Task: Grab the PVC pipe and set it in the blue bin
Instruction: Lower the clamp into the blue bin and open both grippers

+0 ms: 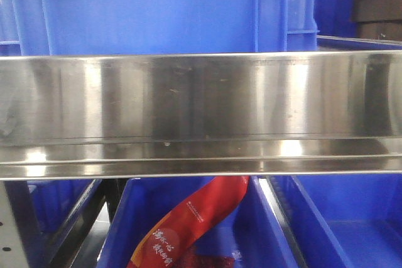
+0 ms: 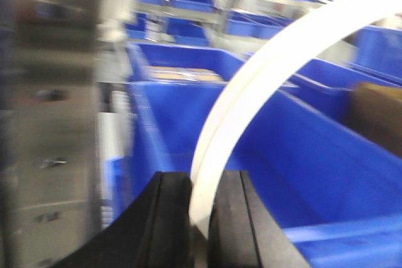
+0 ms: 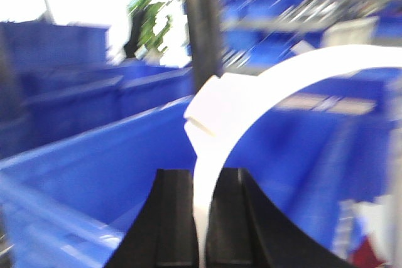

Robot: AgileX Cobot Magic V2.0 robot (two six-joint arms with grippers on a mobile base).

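On the left wrist view, my left claw (image 2: 200, 183) is closed down to a narrow gap, with the PVC pipe (image 2: 264, 70) pinched between its two black fingers (image 2: 168, 218). The pipe is white and bent in a curve. It rises from the claw and sweeps up and to the right, above the open blue bin (image 2: 326, 167) that lies just beyond the fingers. I can't tell whether the pipe touches the bin anywhere. A brown cardboard piece (image 2: 377, 117) sits in the neighbouring bin on the right, and more blue bins stand blurred on shelves behind.

The right wrist view shows much the same. My right claw (image 3: 200, 180) is also nearly shut and clamps the PVC pipe (image 3: 295, 72) between its fingers (image 3: 171, 218). A short white fitting (image 3: 210, 101) sits on the pipe just above the claw, and from there the pipe arches off to the right. A long blue bin wall (image 3: 94, 167) runs below on the left, and a dark upright post (image 3: 201, 23) stands behind. This picture is heavily blurred.

The front camera is filled by a steel shelf rail (image 1: 201, 111). There is an upper bin (image 1: 157, 10) above it and a lower bin (image 1: 141, 205) beneath, and the lower one holds a red packet (image 1: 195, 218).
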